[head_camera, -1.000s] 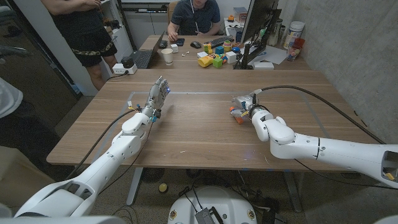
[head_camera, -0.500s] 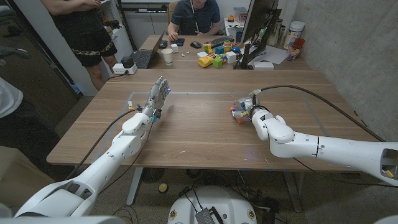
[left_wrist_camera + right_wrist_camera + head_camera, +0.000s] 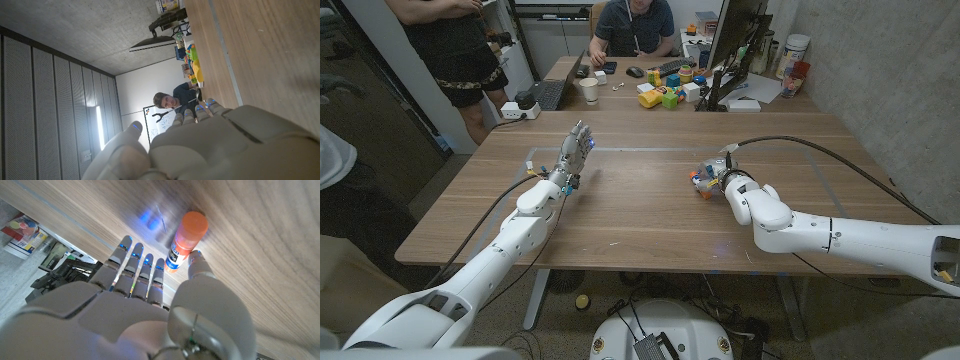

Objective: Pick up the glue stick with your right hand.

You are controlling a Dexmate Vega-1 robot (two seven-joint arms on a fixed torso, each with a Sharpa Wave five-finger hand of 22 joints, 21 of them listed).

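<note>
Head view, white right robot hand (image 3: pixel 717 176) around the small orange-capped glue stick (image 3: pixel 700 182) on the brown wooden table (image 3: pixel 630 210), grip hard to tell, right wrist view, fingers (image 3: pixel 135 267) straight and close together, thumb beside the white tube with orange cap (image 3: pixel 186 240), lying just past the fingertips

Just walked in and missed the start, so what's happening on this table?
The robot's right hand is closing in on a glue stick with an orange cap that lies on the wooden table. The fingers reach along one side of it and the thumb along the other; a firm grip isn't evident yet. The left hand stands raised and open, holding nothing.
</note>
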